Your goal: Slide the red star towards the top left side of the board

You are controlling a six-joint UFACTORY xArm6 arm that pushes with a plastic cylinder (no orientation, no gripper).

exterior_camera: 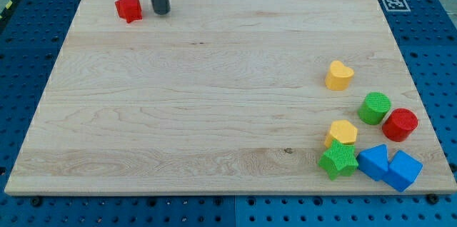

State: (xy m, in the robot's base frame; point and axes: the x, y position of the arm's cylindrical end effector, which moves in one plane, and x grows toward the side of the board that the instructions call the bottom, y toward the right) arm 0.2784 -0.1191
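Nearest the view's bottom right, two blue blocks (373, 163) (403, 170) sit touching, a green star (338, 160) just left of them under a yellow block (343, 133). Above lie a red cylinder (400, 124), green cylinder (374, 108) and yellow heart (339, 76). Far off at the board's (214, 98) top left, the red star (128, 8) sits with my tip (161, 11) just right of it; no fingers here, only a rod.

wide bare board (214, 98) mid-view, red star (128, 8) alone top left, seven blocks crowding the lower right
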